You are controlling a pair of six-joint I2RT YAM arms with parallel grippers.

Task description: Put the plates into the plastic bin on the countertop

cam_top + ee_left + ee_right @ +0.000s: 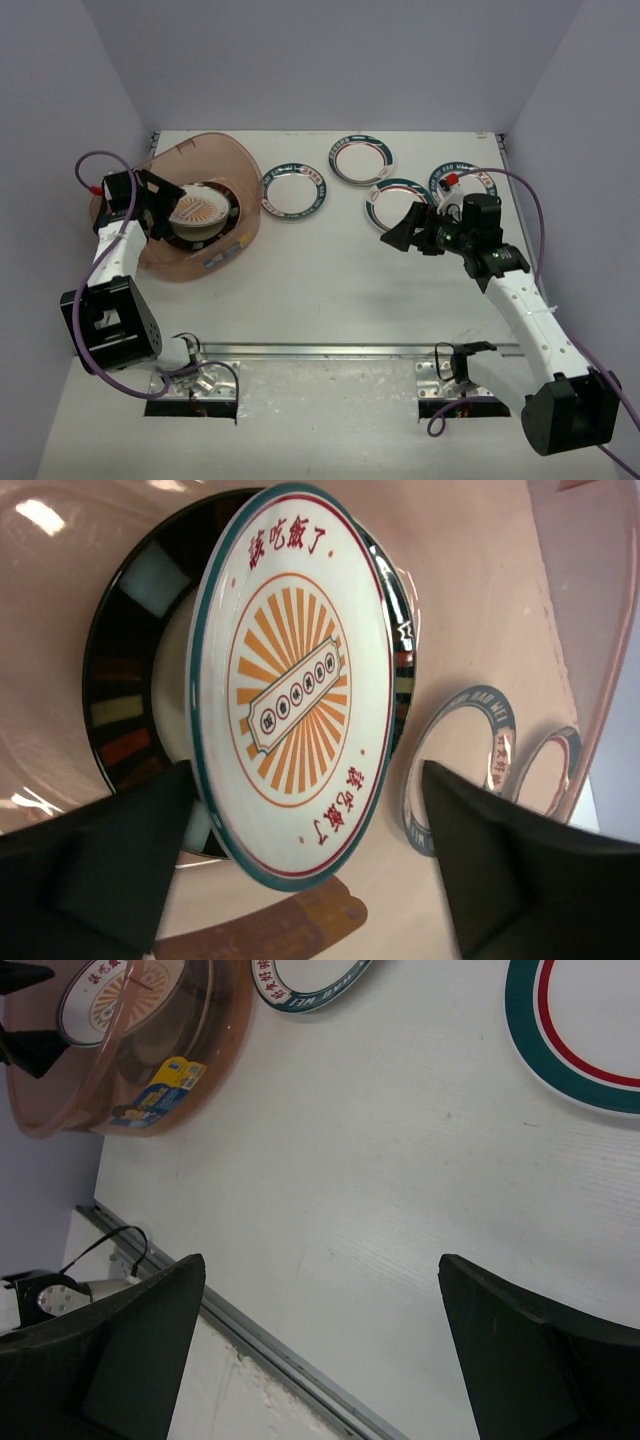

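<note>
The plastic bin (222, 158) sits at the far left corner of the countertop (330, 280). Two of the plates are inside it. The dark-rimmed plate (125, 650) lies against the bin floor. The orange-centred plate (290, 690) rests tilted on top of it and covers most of its middle.

The left gripper (307, 780) reaches into the bin with its fingers spread. The orange-centred plate's lower edge sits between them. One finger (130, 860) is at or very near that rim, and the other stands apart from it, so nothing is clamped.

Four small white plates with teal-red rims lie flat on the countertop outside the bin:
- The first plate (294, 192) is just beside the bin wall and shows through the translucent plastic in the left wrist view.
- The second plate (361, 160) lies beyond it.
- The third plate (398, 198) is farther from the bin again.
- The fourth plate (462, 177) is farthest from the bin, and the right arm and its purple cable (530, 200) partly cover it.

The right gripper (320, 1260) hangs over bare countertop well away from the bin, near the third plate. Its fingers are wide apart and hold nothing.

A blue-and-yellow label (165, 1085) is stuck on the bin's near wall. The metal rail (330, 350) runs along the countertop edge on the near side of the bin.
</note>
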